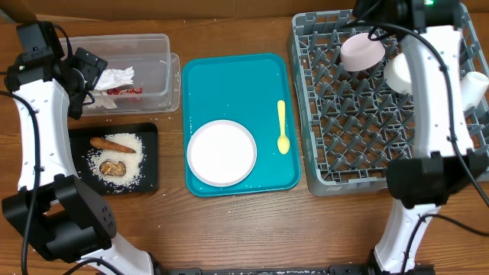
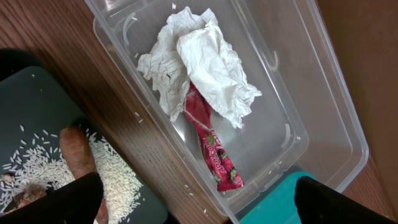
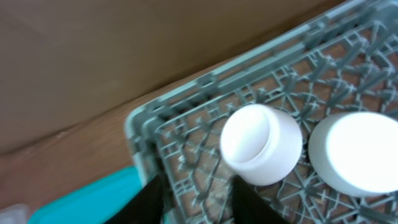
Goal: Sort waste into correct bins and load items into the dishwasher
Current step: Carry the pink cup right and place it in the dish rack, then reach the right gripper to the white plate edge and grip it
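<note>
My left gripper (image 2: 205, 208) hangs open over the near edge of the clear tub (image 1: 157, 72), which holds the crumpled napkin (image 2: 199, 62) and the red wrapper (image 2: 214, 146). Beside the tub, the black tray (image 1: 149, 156) carries rice (image 1: 126, 160), the carrot (image 1: 112, 143) and the brown lump (image 1: 113, 168). The white plate (image 1: 221, 153) and yellow spoon (image 1: 282, 127) lie on the teal tray (image 1: 229, 84). In the grey dish rack (image 1: 359, 130) sit the pink dish (image 1: 361, 52), the white bowl (image 1: 399, 72) and the small cup (image 1: 475, 85). My right gripper (image 3: 199, 202) is above the rack's far left corner, just short of the pink dish (image 3: 261, 144), jaws closing and holding nothing.
A few rice grains lie on the wooden table between tub and black tray (image 2: 37, 106). A brown cardboard wall (image 3: 124, 56) stands behind the rack. My right arm (image 1: 435, 99) stretches over the rack's right half.
</note>
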Controlling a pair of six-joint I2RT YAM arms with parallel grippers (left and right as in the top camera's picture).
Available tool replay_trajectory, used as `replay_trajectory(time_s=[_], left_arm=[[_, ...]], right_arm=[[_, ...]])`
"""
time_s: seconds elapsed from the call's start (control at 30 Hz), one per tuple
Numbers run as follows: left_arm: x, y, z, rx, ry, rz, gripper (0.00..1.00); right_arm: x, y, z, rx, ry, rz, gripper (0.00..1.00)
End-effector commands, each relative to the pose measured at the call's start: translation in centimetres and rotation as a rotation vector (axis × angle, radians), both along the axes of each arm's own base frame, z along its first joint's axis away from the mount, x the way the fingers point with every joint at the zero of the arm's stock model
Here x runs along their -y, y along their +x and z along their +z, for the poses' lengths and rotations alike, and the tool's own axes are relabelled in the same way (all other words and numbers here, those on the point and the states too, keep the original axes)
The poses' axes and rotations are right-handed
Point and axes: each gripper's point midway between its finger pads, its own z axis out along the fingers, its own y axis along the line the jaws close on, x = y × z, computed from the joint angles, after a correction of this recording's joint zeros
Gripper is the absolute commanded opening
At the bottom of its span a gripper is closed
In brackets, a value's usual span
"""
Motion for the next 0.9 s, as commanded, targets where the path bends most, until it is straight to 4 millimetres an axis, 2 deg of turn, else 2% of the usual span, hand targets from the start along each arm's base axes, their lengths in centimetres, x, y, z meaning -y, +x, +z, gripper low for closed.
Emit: replay_trajectory(time_s=[0.0,0.03,0.13,0.4,0.87], left_arm=[[0.0,0.2,0.3,0.008,0.001,0.006,1.00],[0.0,0.2,0.3,0.008,0.001,0.006,1.00],[0.0,0.2,0.3,0.008,0.001,0.006,1.00],[0.0,0.2,0.3,0.008,0.001,0.006,1.00],[0.0,0.2,0.3,0.008,0.001,0.006,1.00]], right_arm=[[3.1,1.6,-5.3,-0.089,-0.081,-0.087,0.25],[3.3,2.2,-6.9,-0.109,-0.070,-0.086,0.21],[3.8,3.1,-9.7,-0.142,-0.064,-0.090,0.15],[3.9,2.9,-14.4,-0.241,-0.041,-0.080,0.09],[6.1,1.6,-15.6,-0.308,-0.041,-0.119,0.08]])
